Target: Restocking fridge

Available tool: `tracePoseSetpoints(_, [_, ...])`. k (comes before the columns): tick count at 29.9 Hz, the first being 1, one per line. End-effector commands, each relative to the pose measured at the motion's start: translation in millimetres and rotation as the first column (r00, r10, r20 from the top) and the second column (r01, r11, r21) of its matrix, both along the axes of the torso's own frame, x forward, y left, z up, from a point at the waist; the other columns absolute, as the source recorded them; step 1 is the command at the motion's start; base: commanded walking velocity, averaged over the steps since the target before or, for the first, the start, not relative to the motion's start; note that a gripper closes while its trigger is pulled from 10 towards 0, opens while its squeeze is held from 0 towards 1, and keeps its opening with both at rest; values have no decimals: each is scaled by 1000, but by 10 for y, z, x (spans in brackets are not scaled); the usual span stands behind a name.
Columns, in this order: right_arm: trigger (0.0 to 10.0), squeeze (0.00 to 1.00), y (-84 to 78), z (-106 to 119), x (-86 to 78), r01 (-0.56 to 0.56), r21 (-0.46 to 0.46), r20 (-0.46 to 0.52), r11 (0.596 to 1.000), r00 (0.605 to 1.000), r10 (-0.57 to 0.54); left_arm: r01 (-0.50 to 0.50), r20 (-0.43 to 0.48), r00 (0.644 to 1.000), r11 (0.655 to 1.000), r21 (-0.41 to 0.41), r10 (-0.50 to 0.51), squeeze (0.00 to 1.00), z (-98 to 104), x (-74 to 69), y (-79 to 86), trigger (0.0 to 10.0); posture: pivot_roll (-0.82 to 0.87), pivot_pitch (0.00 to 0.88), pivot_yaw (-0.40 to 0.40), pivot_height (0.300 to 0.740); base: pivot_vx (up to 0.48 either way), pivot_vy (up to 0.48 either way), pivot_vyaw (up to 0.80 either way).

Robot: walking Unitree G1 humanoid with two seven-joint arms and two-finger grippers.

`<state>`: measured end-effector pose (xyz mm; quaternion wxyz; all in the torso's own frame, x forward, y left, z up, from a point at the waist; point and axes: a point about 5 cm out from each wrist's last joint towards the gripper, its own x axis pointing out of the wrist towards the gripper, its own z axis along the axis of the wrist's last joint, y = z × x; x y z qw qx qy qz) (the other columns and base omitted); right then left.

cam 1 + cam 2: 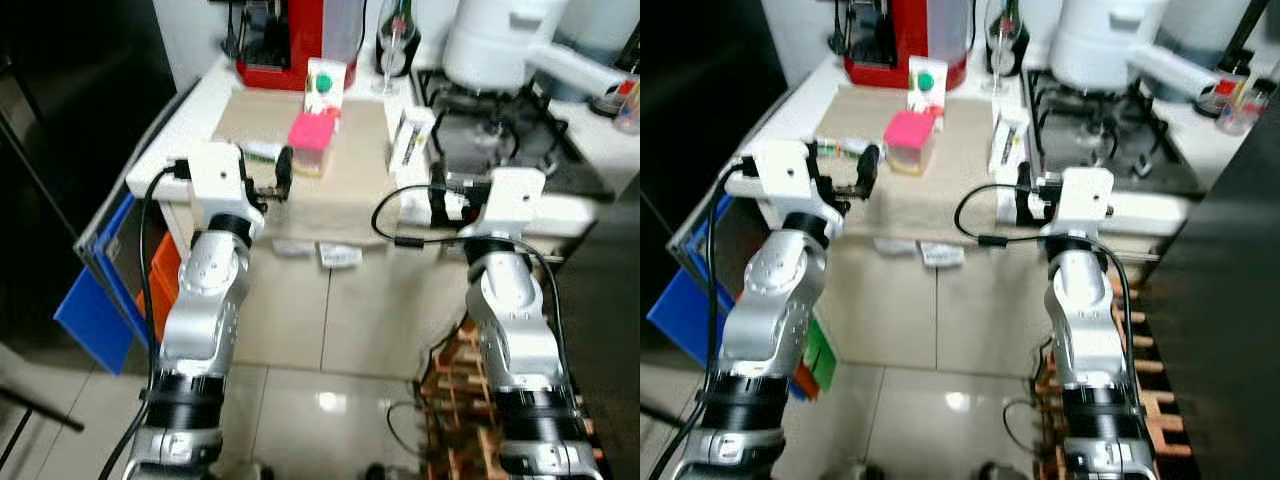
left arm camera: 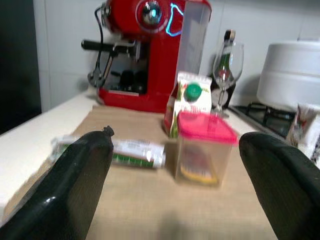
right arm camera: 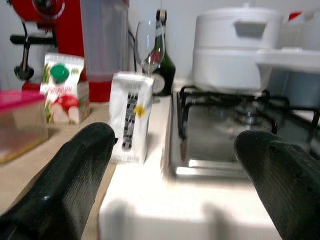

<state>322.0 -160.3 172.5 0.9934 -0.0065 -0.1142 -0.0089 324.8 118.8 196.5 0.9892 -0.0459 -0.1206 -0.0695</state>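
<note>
On the beige mat (image 1: pixel 350 190) stand a clear container with a pink lid (image 1: pixel 312 140) and a small juice carton with a green cap (image 1: pixel 324 85). A green and white wrapped packet (image 1: pixel 262 152) lies left of the container. A white carton (image 1: pixel 410 140) stands upright near the stove. My left gripper (image 1: pixel 272 182) is open at the counter's front edge, just short of the packet and the container (image 2: pixel 204 150). My right gripper (image 1: pixel 440 200) is open at the front edge, below the white carton (image 3: pixel 131 117). Neither holds anything.
A red coffee machine (image 1: pixel 290 40), a wine glass (image 1: pixel 395 40), a dark bottle (image 3: pixel 162 60) and a big white pot (image 1: pixel 500 45) on the gas stove (image 1: pixel 500 125) line the back. A blue panel (image 1: pixel 95 300) leans at the left. A wooden rack (image 1: pixel 460 400) sits on the tiled floor, right.
</note>
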Motion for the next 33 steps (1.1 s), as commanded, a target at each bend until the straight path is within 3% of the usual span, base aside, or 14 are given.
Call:
tracePoseSetpoints(1, [10000, 0, 8, 18, 12, -2, 5, 4, 1000, 1000, 2, 1, -2, 1000, 1000, -2, -1, 0, -5, 7, 3, 10000, -81, 0, 19, 740, -341, 0, 0])
tracePoseSetpoints(8, [10000, 0, 4, -7, 33, -1, -2, -2, 1000, 1000, 1, 6, 4, 1000, 1000, 8, -6, 0, 7, 32, -11, 10000, -81, 0, 17, 740, -343, 0, 0])
tracePoseSetpoints(13, [10000, 0, 3, -8, 37, 3, -22, 0, 1000, 1000, -3, 17, 7, 1000, 1000, 7, -17, 0, 6, 36, -20, 10000, -82, 0, 17, 740, 0, 0, 0])
tracePoseSetpoints(20, [10000, 0, -88, -21, -9, 62, -59, 34, 996, 998, -60, 29, 6, 1000, 999, 16, -29, 0, -10, 31, -18, 10000, -85, 0, 16, 740, 0, 137, -767])
tracePoseSetpoints(26, [10000, 0, -163, -169, -72, 92, -38, -15, 995, 996, -92, 44, -18, 999, 999, 13, -43, 0, -70, 35, 28, 10000, -88, 0, 17, 740, 0, 0, -764])
tracePoseSetpoints(33, [10000, 0, -166, -198, -85, 93, -43, -13, 995, 996, -94, 59, -18, 998, 998, 10, -58, 0, -82, 32, 20, 10000, -86, 0, 17, 740, 0, 480, -763])
